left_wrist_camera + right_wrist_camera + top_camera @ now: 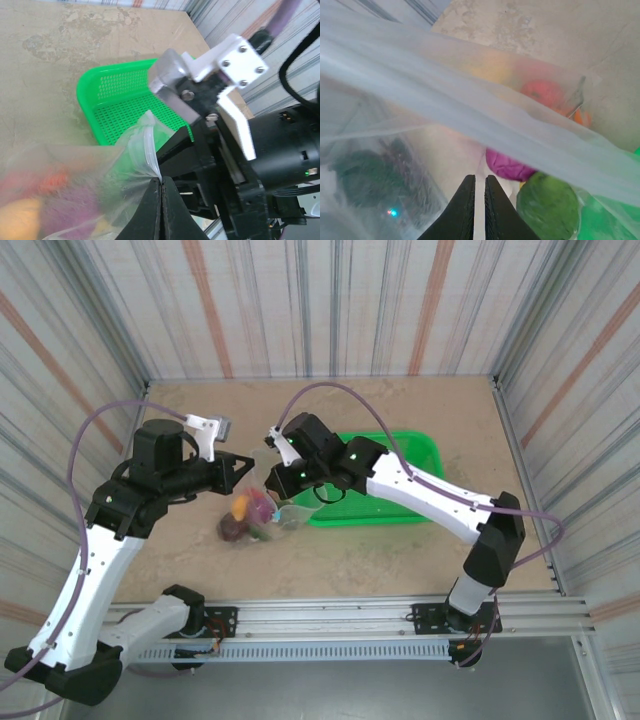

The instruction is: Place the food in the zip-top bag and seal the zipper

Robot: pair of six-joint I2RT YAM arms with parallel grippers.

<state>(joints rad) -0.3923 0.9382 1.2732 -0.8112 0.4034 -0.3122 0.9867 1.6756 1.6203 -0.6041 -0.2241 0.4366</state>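
Now my left claw point(160, 182) pinches a corner of the clear thin plastic bag point(75, 182) — its zipper point(147, 150) runs ahead toward my right claw point(479, 181). Whether that one grips, I cannot tell.

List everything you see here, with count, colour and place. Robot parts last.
zip-top bag: one, clear, mid-table, between the two arms' tips
food: at least five pieces, yellow, red-orange, orange, purple and dark green, inside the bag
basket: one, green mesh, on the table right of the bag
table: one, mottled beige
walls: striped panels on three sides
rail: one, silver, along the near edge
left arm: one, white and black, left of the bag; jaws shut on the bag's mouth edge
right arm: one, white and black, reaching across the basket; jaws nearly together at the bag, grip unclear
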